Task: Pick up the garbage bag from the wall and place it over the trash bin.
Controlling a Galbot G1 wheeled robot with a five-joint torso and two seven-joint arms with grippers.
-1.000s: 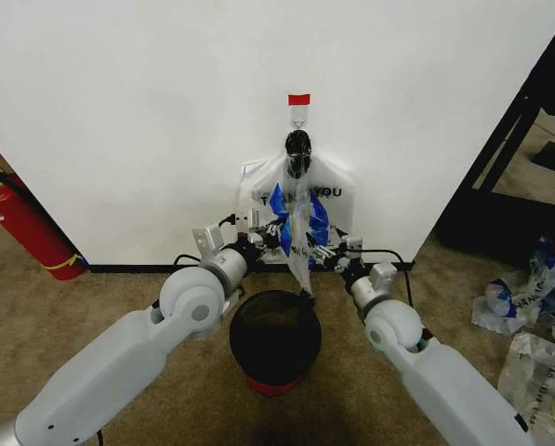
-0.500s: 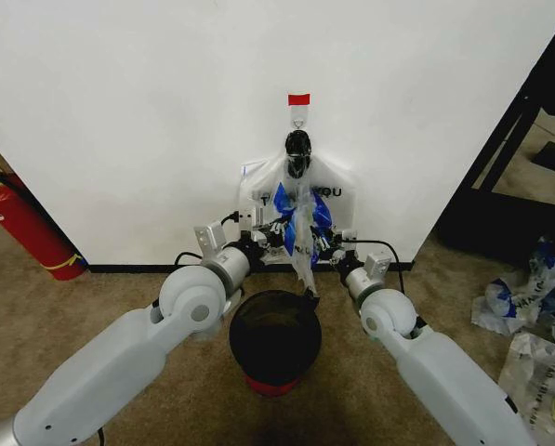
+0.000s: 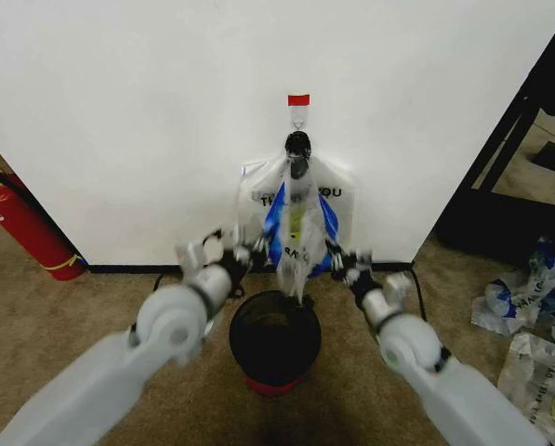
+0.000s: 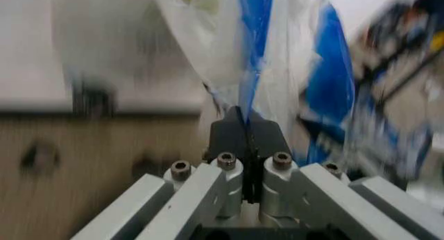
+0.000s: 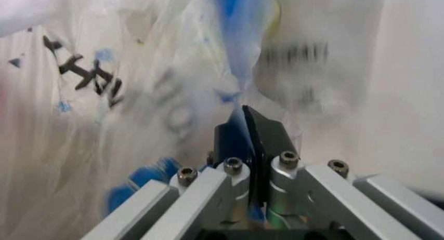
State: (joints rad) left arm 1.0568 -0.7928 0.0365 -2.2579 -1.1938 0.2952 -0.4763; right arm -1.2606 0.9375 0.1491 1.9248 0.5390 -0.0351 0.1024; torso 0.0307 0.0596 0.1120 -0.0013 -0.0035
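Observation:
The garbage bag (image 3: 297, 230), thin white plastic with blue patches, hangs by its black knotted top from the hook (image 3: 298, 119) under a red tape strip on the white wall (image 3: 119, 111). My left gripper (image 3: 252, 253) is shut on the bag's left edge and my right gripper (image 3: 338, 256) on its right edge, holding the lower part spread. The left wrist view shows my left gripper (image 4: 243, 116) pinching the film, and the right wrist view shows my right gripper (image 5: 244, 114) pinching a blue fold. The black mesh trash bin (image 3: 274, 336) with a red base stands directly below the bag.
A second white bag with black lettering (image 3: 340, 197) hangs behind the first. A red fire extinguisher (image 3: 21, 228) leans at the left wall. A black shelf frame (image 3: 528, 130) stands at the right, with several loose bags (image 3: 537, 307) on the carpet.
Both grippers have moved apart and slightly down, pulling the bag's blue sides wider. Both arms are blurred by motion.

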